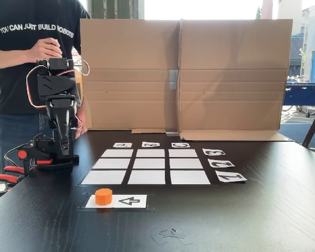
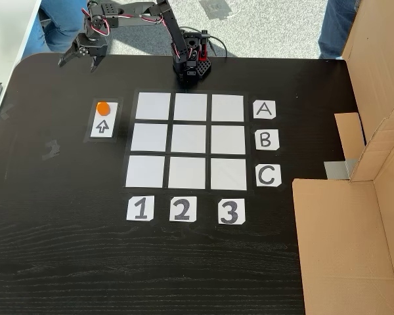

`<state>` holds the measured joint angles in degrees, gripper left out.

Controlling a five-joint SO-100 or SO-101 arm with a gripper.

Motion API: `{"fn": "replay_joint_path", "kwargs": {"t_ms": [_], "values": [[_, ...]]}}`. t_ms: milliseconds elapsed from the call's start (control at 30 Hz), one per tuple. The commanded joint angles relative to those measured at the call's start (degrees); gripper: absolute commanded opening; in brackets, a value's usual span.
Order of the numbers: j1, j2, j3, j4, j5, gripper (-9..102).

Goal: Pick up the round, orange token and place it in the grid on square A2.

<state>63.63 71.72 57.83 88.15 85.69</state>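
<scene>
On arrow card [image 2: 103,119], token [image 2: 102,107], jaws [image 2: 81,61] spread, hand [image 1: 42,50] behind arm

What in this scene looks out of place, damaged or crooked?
Little stands out. The number cards beside the grid sit slightly crooked. A faint pale smudge marks the black table. The token rests neatly on the arrow card, and all grid cells are bare.

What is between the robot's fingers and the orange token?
Only bare black table. In a fixed view from above, the open gripper hangs near the table's far edge, and nothing lies between it and the token on its arrow card.
</scene>
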Motion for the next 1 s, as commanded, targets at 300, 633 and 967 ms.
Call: {"fn": "replay_joint_path", "kwargs": {"t_ms": [300,633,967], "values": [[-4.39,-4.22,0.09,1.14,1.32,45],[-7.03,-7.56,2.72,1.14,1.23,45],[-9.32,-10.72,3.60,1.05,1.05,45]]}}
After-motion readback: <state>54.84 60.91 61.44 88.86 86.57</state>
